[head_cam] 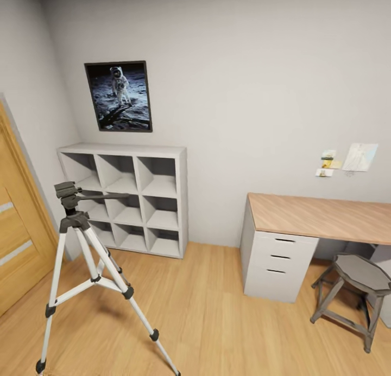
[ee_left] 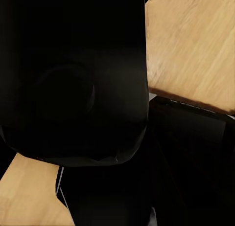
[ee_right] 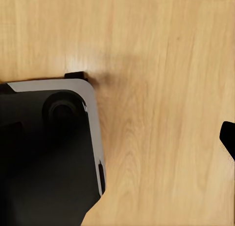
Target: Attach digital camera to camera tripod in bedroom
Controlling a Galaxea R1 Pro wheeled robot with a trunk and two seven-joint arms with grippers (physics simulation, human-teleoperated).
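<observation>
Your camera tripod (head_cam: pixel 87 267) stands on the wood floor (head_cam: pixel 217 311) at the left of the head view, just in front of the white cube shelves (head_cam: pixel 130 197) and beside the wooden door (head_cam: pixel 16 246), its near feet cut off by the frame edge. The left wrist view shows a large black shape (ee_left: pixel 73 79) too dark to identify. You cannot tell the state of either gripper.
</observation>
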